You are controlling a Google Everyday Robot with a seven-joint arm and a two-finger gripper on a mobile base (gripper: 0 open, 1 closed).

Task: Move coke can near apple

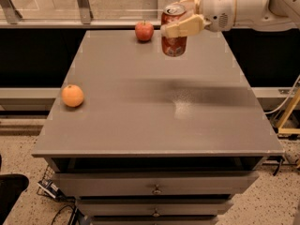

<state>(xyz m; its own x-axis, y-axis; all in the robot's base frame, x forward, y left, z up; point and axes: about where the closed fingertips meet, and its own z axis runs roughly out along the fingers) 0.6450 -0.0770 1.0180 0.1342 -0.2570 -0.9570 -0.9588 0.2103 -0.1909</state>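
We had the gripper (pixel 174 18) at about 1 o'clock over the grey tabletop (pixel 154 121), with the white arm (pixel 243 3) extending in from the 2 o'clock corner. Jaws were clamped on the coke can (pixel 174 43): one beige finger (pixel 183 27) lay across its front, the other sat behind the rim. The can was upright, silver top and pull tab showing, and looked held off the surface. The apple (pixel 144 31) sat at 12 o'clock by the far edge, stem up. The can was at the apple's 3 o'clock, but held well above it and nearer the camera, not touching. The orange (pixel 72 95) sat at 9 o'clock near the left edge, well apart from both. A dark shadow band (pixel 197 89) crossed mid-table. Drawers (pixel 154 184) with small centre knobs sat below the top, and cables (pixel 56 205) lay on the floor at 7 o'clock.
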